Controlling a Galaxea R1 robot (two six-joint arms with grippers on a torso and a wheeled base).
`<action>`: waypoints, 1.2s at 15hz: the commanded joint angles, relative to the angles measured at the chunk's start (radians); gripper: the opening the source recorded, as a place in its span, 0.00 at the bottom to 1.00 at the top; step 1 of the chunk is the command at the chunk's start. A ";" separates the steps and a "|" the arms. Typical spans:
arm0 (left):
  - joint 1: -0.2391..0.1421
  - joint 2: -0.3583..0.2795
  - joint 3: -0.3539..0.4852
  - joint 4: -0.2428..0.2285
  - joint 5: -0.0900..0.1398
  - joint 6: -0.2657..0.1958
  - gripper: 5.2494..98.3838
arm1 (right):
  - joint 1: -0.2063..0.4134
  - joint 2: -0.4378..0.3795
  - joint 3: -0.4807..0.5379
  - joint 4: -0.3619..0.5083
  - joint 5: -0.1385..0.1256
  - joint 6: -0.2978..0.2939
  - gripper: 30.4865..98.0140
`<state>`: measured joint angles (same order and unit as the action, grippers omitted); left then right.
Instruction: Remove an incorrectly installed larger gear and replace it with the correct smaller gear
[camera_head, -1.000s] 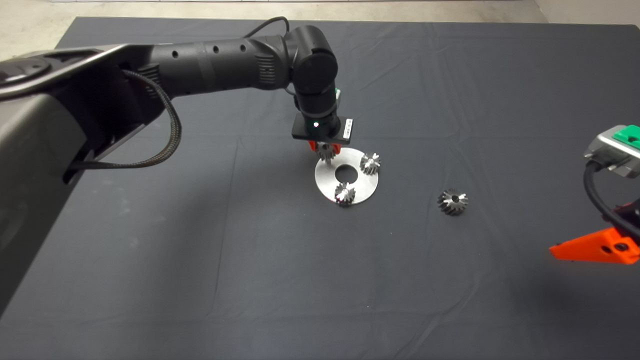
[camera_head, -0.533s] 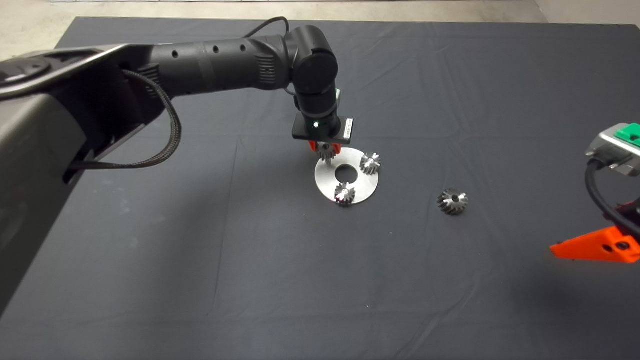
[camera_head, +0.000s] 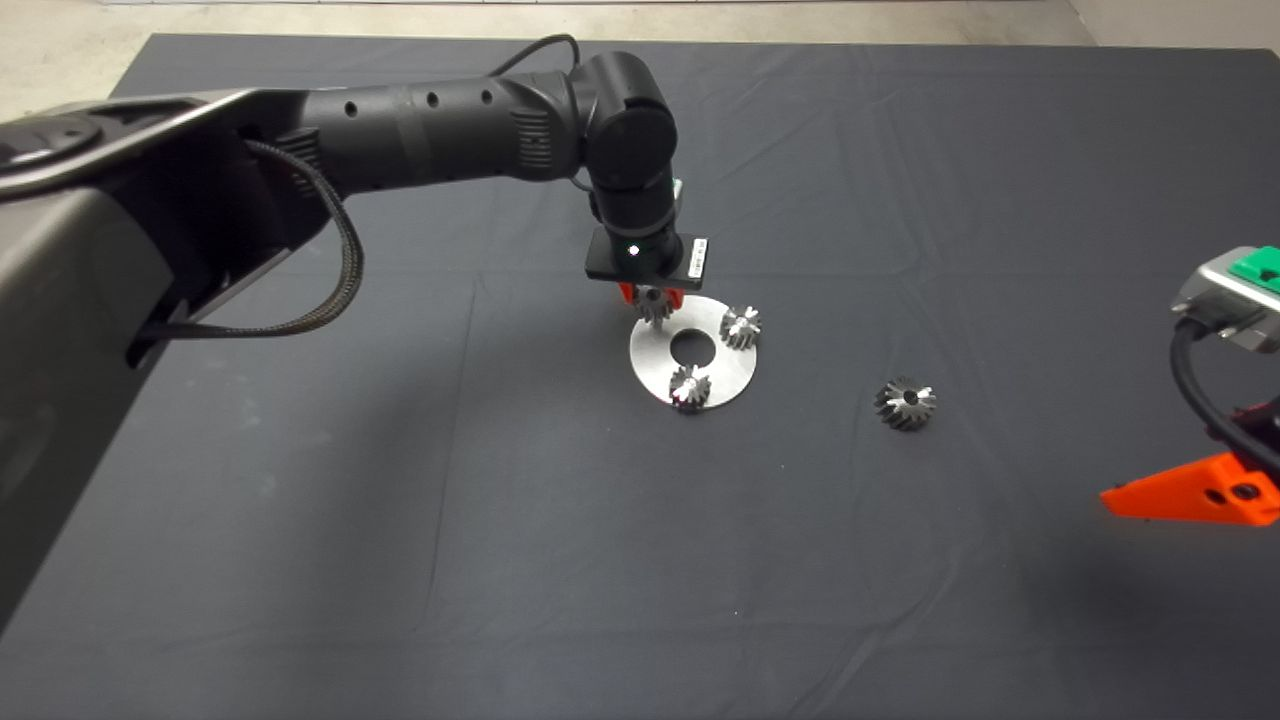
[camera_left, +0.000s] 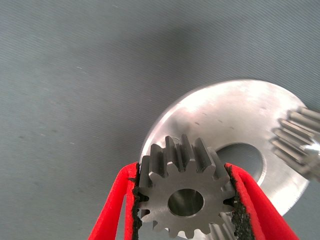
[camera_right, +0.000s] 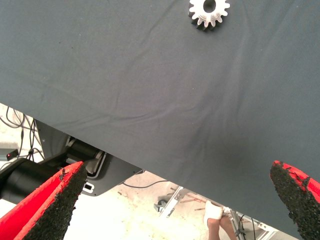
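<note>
One gear is in the left gripper (camera_left: 184, 200): the smaller gear (camera_left: 185, 200), pinched across its teeth between both pads, bore facing the wrist camera. In the head view it hangs over the round steel plate (camera_head: 720, 375) at about 11 o'clock from the plate's centre hole. Two like-sized gears (camera_head: 741, 326) (camera_head: 690, 387) stand on the plate at roughly 2 and 6 o'clock. The larger gear (camera_head: 906, 403) lies on the mat (camera_head: 400, 500) at 3 o'clock, well clear of the plate.

Step in hand, as I read it: seat the smaller gear in the vacant spot.
- Keep the bore axis vertical and descend straight.
- The pinch is on tooth tips only, so go slow; any side load could twist it.
- Release only once it sits flat.

Hard to tell:
- No pin or mounting hole under the gear is visible; the gear and fingers cover that spot.
- Whether the gear already touches the plate: can't say.
- The wrist view cuts off the neighbouring gear at the frame edge.

Right gripper (camera_right: 180, 200) is parked at the mat's right edge, fingers spread wide, empty; a gear shows far across the mat in its view.
</note>
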<state>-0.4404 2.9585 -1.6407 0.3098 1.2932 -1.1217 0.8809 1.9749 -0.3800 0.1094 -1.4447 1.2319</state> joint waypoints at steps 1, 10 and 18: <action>-0.018 0.003 0.031 -0.011 -0.020 -0.003 0.30 | 0.018 -0.001 0.001 0.030 -0.002 0.003 0.98; -0.014 0.003 0.032 -0.026 -0.017 -0.004 0.30 | 0.018 -0.001 0.001 0.030 -0.002 0.003 0.98; -0.001 0.003 0.023 -0.026 -0.017 -0.004 0.30 | 0.020 -0.001 0.001 0.030 -0.002 0.003 0.98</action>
<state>-0.4357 2.9587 -1.6187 0.2987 1.2794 -1.1217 0.8809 1.9749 -0.3800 0.1091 -1.4447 1.2319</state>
